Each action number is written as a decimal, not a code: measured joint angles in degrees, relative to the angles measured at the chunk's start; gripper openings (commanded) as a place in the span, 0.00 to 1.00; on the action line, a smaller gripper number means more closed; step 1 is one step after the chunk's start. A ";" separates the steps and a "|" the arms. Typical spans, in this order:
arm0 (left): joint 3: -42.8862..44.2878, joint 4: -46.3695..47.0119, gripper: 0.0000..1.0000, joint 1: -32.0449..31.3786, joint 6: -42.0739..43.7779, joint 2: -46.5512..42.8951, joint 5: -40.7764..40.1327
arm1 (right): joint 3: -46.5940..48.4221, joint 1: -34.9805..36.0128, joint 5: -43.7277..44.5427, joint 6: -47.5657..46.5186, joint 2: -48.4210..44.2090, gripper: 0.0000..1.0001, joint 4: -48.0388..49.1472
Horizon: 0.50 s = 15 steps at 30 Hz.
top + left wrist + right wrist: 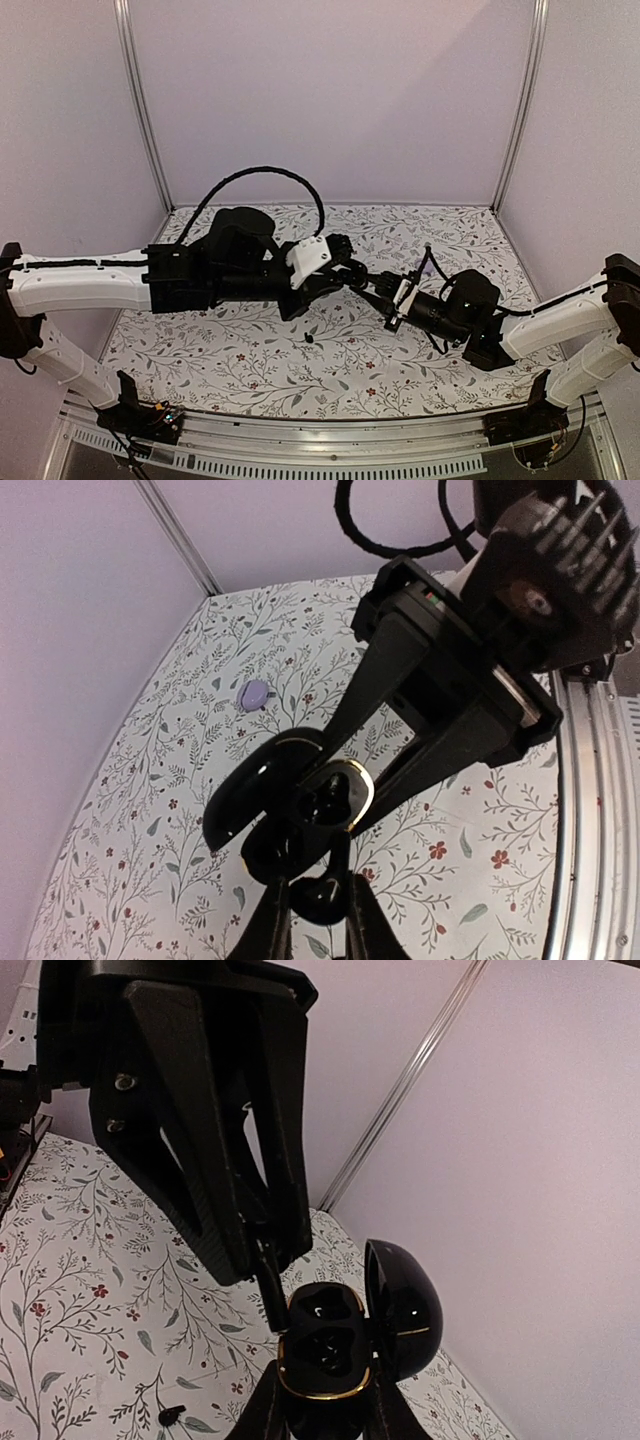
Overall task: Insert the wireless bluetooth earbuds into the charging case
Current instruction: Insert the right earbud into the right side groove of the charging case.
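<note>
Lab test booth: plain walls (330, 90), floral cloth (250, 350).

Pale lavender walls (330, 90) on three sides, metal corner posts (140, 110), white floral counter cloth (250, 365), aluminium rail (330, 440) along near edge, even light.

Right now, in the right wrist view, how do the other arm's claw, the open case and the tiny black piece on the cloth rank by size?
1. left claw, by far largest.
2. charging case, open.
3. earbud on the cloth, a speck, though it lies farther from the camera.
</note>
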 measured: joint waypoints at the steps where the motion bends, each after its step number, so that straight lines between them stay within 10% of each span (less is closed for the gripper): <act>1: 0.00 0.50 0.03 -0.09 -0.33 0.09 -0.24 | 0.00 0.00 0.24 0.00 0.00 0.00 0.04; 15: 0.24 4.02 0.03 -0.15 -2.91 2.73 -4.42 | 0.04 0.39 4.98 -0.02 0.02 0.00 -0.92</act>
